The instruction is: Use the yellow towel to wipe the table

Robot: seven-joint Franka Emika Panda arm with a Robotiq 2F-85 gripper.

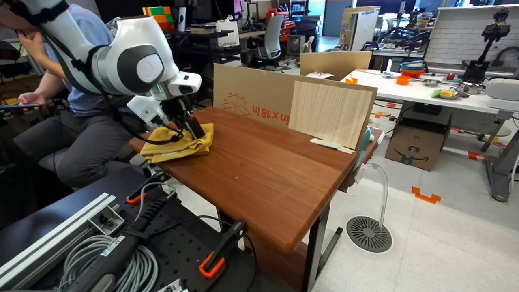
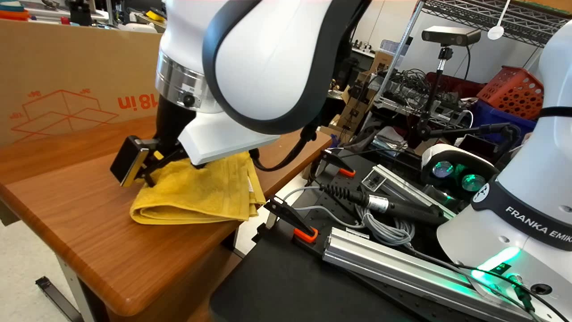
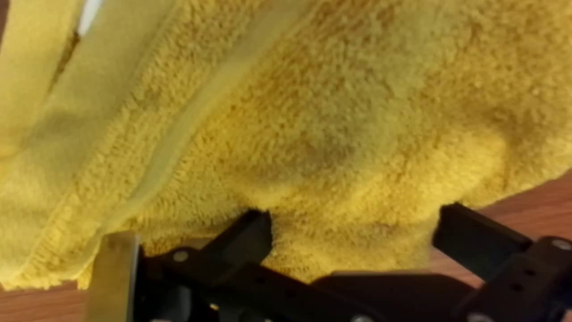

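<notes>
A soft mustard-yellow terry-cloth towel (image 2: 201, 194) lies folded in layers on a rectangular reddish-brown wooden bench (image 1: 263, 178). It sits toward the end nearest a seated person in a blue shirt and grey trousers (image 1: 73, 138), and reaches the edge facing a black perforated board (image 1: 190, 235).

A white robot arm with dark grey joint trim (image 2: 272, 58) bends over the towel, and its black two-fingered claw (image 3: 353, 212) comes down at a tilt to the cloth. In the wrist view the dark fingers (image 3: 480, 243) stand wide apart, with a low bulge of towel showing between them; one tip meets the cloth, the other is at its margin beside bare wood. How firmly they press cannot be told. A small white strip (image 3: 89, 15) shows in a gap of the folds.

Along the bench's side away from the black board stands a brown cardboard panel with red print (image 1: 255, 89), and a pale wood-grain sheet (image 1: 330, 113) rests flat against it. A coil of grey cable (image 1: 142, 263) lies on the black board.
</notes>
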